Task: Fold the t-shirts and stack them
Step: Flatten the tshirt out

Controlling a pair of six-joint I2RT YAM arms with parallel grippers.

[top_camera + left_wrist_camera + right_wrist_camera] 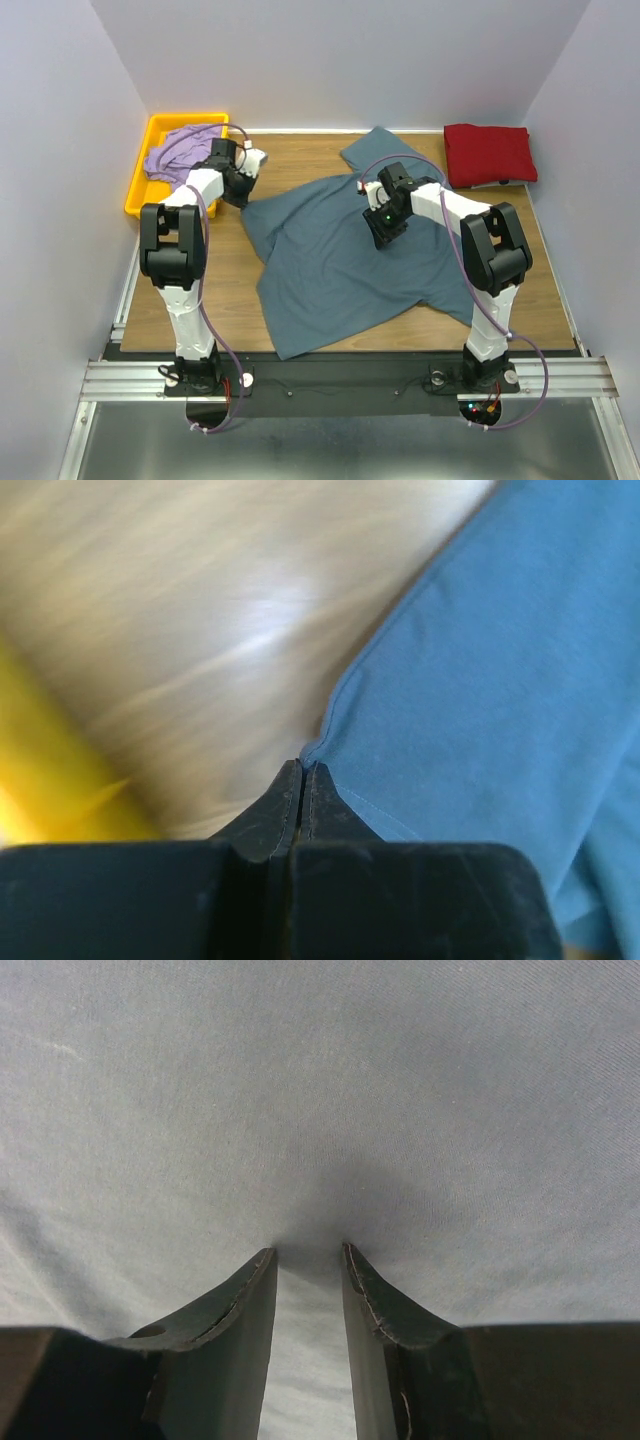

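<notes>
Spread over the middle of the wooden surface (pixel 300 160), at a slant: the slate blue-grey t-shirt (pixel 340 270), one sleeve pointing toward the far edge, the lower part reaching the near edge, with soft wrinkles across the cloth.

At the shirt's left corner, near the yellow tray (pixel 140 190): the left tool (pixel 243 198), low over the wood. Seen from the left wrist, closed tight (pixel 303 768), fingers pressed flat together, with the very corner of the shirt's hem (pixel 500 680) meeting the tips and apparently nipped there. Bare wood to the left of that corner, blurred; a strip of yellow at the lower left.

On the shirt's upper middle, below the far sleeve: the right tool (pixel 384 236), pointing down into the cloth. Seen from the right wrist, partly apart (pixel 308 1255), both tips resting on the blue-grey fabric (pixel 320 1090), a shadowed pucker gathered just ahead of the gap. That pucker is not pinched.

Folded into a neat block at the far right corner of the surface: the dark red t-shirt (pixel 488 153), well apart from the blue-grey one.

Bunched loosely inside the tray at the far left: the pale lavender t-shirt (pixel 180 150), just beside the left arm's wrist.
</notes>
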